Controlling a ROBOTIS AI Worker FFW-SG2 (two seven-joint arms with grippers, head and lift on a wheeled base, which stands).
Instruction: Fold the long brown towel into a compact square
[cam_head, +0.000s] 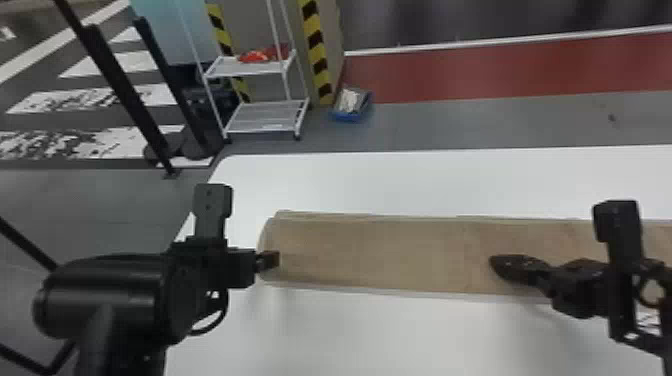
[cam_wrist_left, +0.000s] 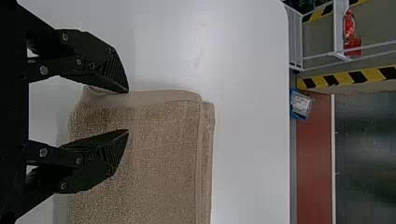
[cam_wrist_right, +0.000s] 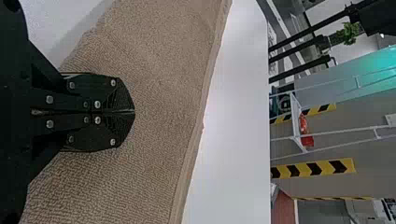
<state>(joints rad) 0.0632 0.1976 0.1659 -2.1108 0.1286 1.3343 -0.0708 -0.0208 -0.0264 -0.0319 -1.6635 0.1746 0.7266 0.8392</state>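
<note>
While head view shows the towel (cam_head: 390, 255), left wrist view reveals layered edges (cam_wrist_left: 206, 154).

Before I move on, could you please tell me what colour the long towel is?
The towel is brown, a light tan shade, showing best in the right wrist view.

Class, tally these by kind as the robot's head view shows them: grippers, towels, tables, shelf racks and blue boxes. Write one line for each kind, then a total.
Grippers: 2 (left gripper, right gripper)
Towels: 1 (brown towel)
Tables: 1 (white table)
Shelf racks: 1 (white rack)
Blue boxes: 1 (blue box)
Total: 6
</note>
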